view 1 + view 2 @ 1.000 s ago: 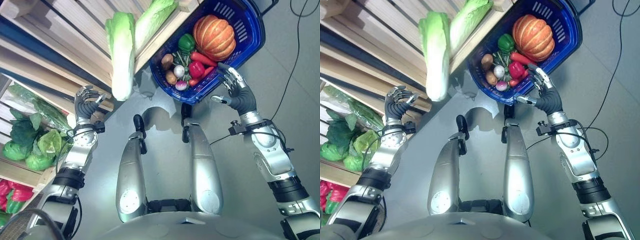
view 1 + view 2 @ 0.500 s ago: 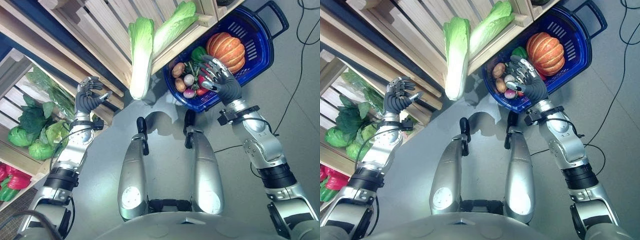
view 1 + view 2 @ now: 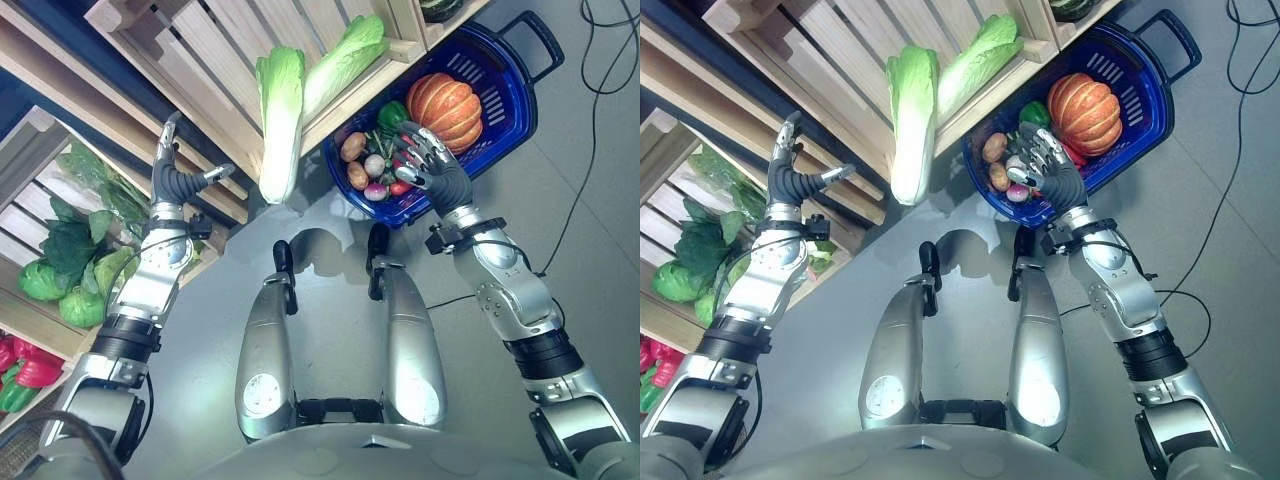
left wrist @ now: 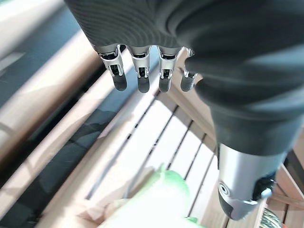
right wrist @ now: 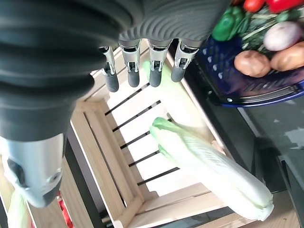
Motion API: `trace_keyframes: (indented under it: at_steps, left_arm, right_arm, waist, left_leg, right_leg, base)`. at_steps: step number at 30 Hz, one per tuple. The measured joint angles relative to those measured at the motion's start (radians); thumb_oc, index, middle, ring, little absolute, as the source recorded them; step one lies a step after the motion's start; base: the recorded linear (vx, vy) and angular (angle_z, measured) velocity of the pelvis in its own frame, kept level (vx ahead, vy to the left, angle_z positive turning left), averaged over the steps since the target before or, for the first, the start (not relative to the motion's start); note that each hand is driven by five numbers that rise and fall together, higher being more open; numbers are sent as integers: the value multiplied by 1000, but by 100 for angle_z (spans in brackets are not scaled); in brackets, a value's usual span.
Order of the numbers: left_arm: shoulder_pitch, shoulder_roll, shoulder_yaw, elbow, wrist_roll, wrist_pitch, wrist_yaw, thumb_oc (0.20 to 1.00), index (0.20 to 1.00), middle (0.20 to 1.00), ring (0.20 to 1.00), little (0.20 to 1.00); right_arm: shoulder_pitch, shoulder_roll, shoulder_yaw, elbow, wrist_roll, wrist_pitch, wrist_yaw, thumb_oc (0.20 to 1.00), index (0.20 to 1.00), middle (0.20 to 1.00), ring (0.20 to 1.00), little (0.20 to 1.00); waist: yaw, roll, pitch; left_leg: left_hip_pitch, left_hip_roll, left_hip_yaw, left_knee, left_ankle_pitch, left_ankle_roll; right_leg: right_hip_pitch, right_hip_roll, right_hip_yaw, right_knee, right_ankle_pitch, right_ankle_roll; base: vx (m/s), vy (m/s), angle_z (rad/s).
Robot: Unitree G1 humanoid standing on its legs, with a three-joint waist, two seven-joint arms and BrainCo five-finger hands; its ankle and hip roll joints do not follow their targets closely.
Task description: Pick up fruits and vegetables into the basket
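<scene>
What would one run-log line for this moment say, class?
left hand: open, raised by wooden crate | right hand: open, over blue basket | napa cabbage: overhanging crate edge, unheld

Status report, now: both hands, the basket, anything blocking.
Left hand open, empty, by the wooden crates. Right hand open over the blue basket, holding nothing. Napa cabbage overhangs the crate edge beside the basket.

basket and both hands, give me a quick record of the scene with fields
basket: blue basket on the floor beside the wooden crate
contents: pumpkin, green pepper, potatoes, red items
cabbages: one napa cabbage hangs over the crate's edge, another lies in it
left hand: left hand open, raised by the shelf slats, holding nothing
right hand: right hand open over the basket's near rim, holding nothing
</scene>
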State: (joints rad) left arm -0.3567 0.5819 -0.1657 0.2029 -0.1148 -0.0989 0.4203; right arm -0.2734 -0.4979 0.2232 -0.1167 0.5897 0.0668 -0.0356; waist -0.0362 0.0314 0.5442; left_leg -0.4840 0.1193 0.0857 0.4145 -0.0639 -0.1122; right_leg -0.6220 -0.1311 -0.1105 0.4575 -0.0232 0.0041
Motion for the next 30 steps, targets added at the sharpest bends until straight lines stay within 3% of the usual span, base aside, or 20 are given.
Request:
trace_keyframes:
  at_steps: [10, 18, 25, 30]
  left_arm:
    - [-91, -15, -40, 3, -19, 85, 45, 1000, 1000, 1000, 1000, 1000]
    - [-170, -78, -79, 41, -194, 141, 52, 1000, 1000, 1000, 1000, 1000]
    - [-209, -157, -84, 215, -428, 174, 71, 1000, 1000, 1000, 1000, 1000]
    - [-325, -160, -83, 400, -479, 219, 190, 1000, 1000, 1000, 1000, 1000]
  right_arm:
    - [77, -3, 16, 84, -3, 0, -7, 1000, 1000, 1000, 1000, 1000]
    - [96, -1, 31, 101, -3, 9, 0, 1000, 1000, 1000, 1000, 1000]
    - [108, -2, 52, 121, -4, 43, 1, 1000, 1000, 1000, 1000, 1000]
    - [106, -17, 59, 126, -1, 65, 1, 1000, 1000, 1000, 1000, 1000]
  waist:
    - [-91, -1, 0]
    - [-136, 1, 1]
    - [-167, 8, 3]
    - [-194, 15, 3]
  left_leg:
    - [34, 1, 60, -2, -18, 8]
    - [49, 2, 113, -21, -21, 9]
    - [80, 1, 155, -56, -16, 4]
    - [98, 0, 168, -75, -8, -1]
  right_leg:
    - [-4, 11, 60, -9, 10, 11]
    - [-26, 23, 107, -19, 23, 14]
    - [-40, 32, 132, -13, 23, 12]
    - [-40, 37, 143, -12, 21, 11]
  base:
    - [-7, 1, -16]
    - [-8, 5, -18]
    - [40, 33, -15]
    - [7, 0, -7]
